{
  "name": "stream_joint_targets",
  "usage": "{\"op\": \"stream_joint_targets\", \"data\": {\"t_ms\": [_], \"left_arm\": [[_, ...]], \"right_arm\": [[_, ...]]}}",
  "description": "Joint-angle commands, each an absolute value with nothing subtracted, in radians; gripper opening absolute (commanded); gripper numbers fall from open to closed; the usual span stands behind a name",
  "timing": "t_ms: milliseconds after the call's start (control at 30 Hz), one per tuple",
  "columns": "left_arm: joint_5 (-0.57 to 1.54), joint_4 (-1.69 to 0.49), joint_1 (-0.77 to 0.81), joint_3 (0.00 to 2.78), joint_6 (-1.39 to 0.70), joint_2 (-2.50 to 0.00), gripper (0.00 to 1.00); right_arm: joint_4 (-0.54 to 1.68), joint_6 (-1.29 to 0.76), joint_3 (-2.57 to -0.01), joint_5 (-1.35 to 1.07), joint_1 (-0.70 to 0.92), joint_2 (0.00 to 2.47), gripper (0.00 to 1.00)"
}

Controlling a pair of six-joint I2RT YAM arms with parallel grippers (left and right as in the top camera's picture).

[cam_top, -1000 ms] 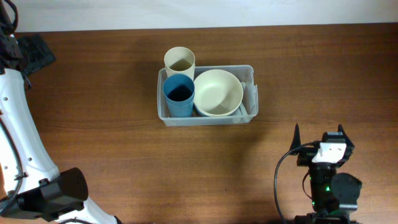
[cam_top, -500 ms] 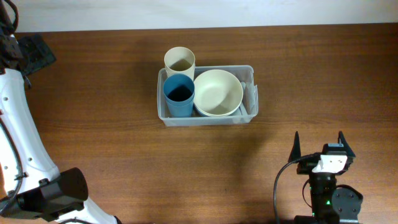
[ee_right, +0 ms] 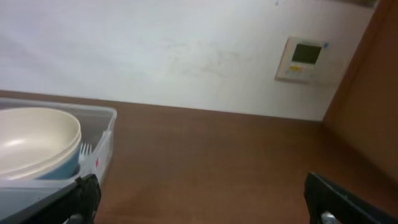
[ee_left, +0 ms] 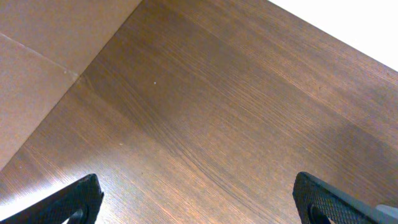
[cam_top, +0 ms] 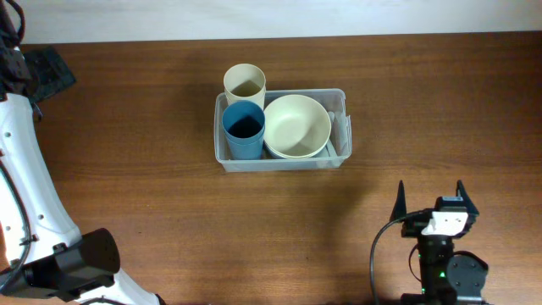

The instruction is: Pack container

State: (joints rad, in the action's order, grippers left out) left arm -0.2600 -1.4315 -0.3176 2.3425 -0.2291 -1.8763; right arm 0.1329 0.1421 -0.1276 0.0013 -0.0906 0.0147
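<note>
The container (cam_top: 279, 163) is a clear plastic bin at the table's middle back. Inside it stand a blue cup (cam_top: 244, 129) on the left and a cream bowl (cam_top: 296, 125) on the right. A cream cup (cam_top: 245, 83) stands at its back left corner. The right wrist view shows the container (ee_right: 104, 149) at the left, with the bowl (ee_right: 34, 140) and a white fork (ee_right: 85, 150) inside. My right gripper (cam_top: 431, 196) is open and empty near the front edge, well apart from the bin. My left gripper (ee_left: 199, 199) is open over bare wood.
The white left arm (cam_top: 25, 178) runs down the table's left side. In the left wrist view the table's edge (ee_left: 99, 59) crosses the upper left. A wall with a thermostat panel (ee_right: 303, 59) rises behind the table.
The right gripper has drawn back toward the table's front edge, away from the container, still open. The left arm and the objects have not moved.
</note>
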Motion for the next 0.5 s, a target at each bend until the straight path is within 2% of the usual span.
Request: {"op": "stream_joint_targets", "data": {"t_ms": [0, 467], "left_arm": [[-0.257, -1.432, -0.324, 2.359, -0.239, -1.881, 1.0], [-0.257, -1.432, -0.324, 2.359, -0.239, -1.881, 1.0]], "right_arm": [[0.081, 0.146, -0.068, -0.009, -0.085, 0.003, 0.99], [0.078, 0.146, -0.006, -0.007, -0.085, 0.003, 0.99]]}}
